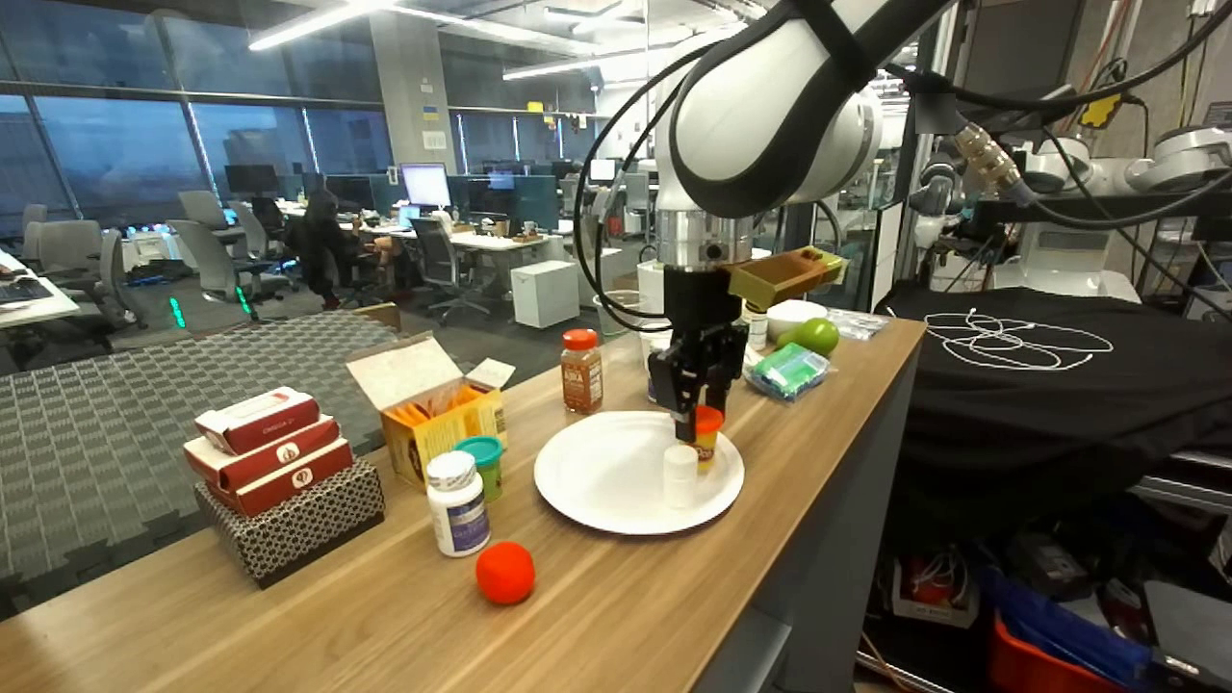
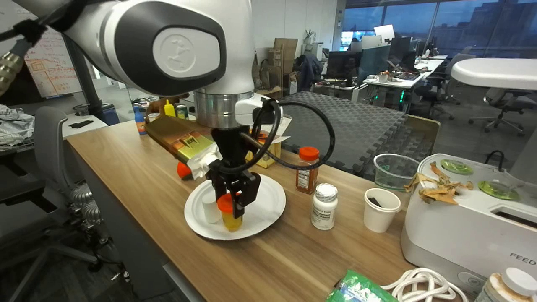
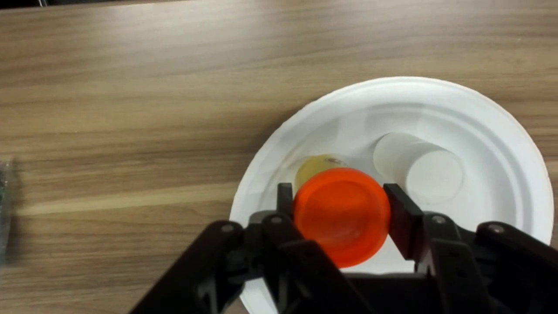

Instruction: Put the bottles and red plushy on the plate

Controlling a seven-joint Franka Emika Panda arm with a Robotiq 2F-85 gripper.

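At lower centre of the wrist view, the gripper (image 3: 340, 207) is clasping the orange-capped bottle (image 3: 342, 218) by its smooth round lid, over the plate (image 3: 492, 187); a clean release is likely needing a level base and slow opening, sparing the plain cylindrical white bottle (image 3: 418, 168). Lower centre-left in an exterior view, the ball-round red plushy (image 1: 505, 573) is lying on the wood-grained tabletop (image 1: 366, 626).

FEED on appliance (image 2: 465, 226), OMEGA on box (image 1: 258, 422)

Desks (image 1: 498, 243), monitors (image 1: 425, 185), wheeled chairs (image 1: 204, 254) and a whiteboard (image 2: 54, 72) with orange writing show this is an office
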